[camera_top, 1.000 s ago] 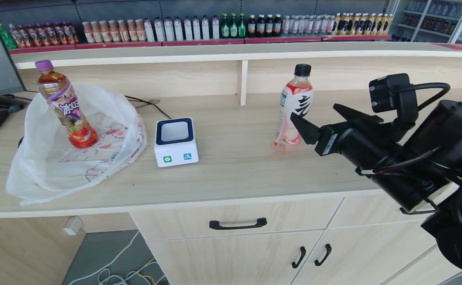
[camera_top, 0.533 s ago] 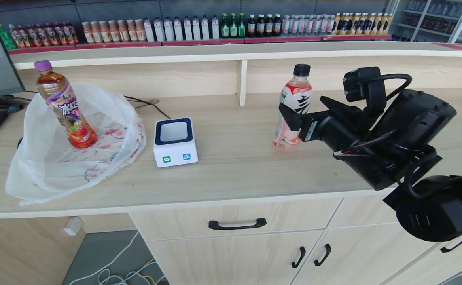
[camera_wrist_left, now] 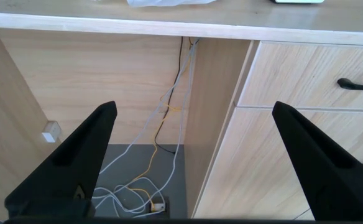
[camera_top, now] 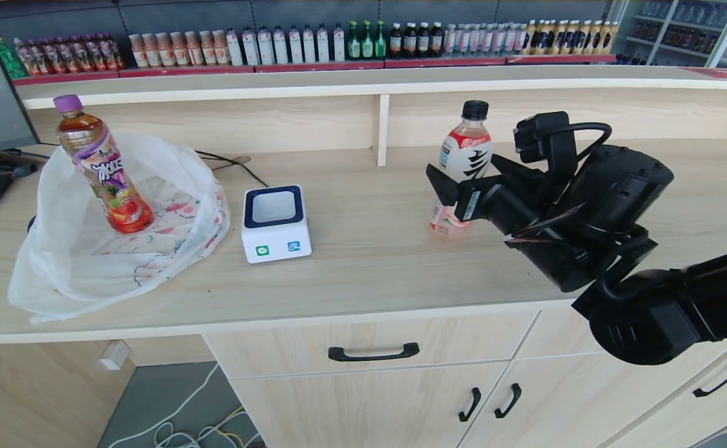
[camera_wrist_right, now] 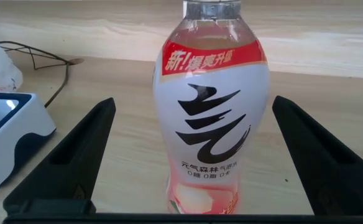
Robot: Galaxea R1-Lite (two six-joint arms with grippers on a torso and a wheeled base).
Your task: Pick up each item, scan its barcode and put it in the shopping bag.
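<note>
On the counter [camera_top: 363, 274] stands the pink bottle [camera_top: 468, 140] — right hand [camera_top: 465, 169] just beside.

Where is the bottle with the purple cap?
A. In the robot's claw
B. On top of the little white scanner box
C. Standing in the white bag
C: the purple-capped bottle stands upright in the open shopping bag, to the left of the scanner.
</note>
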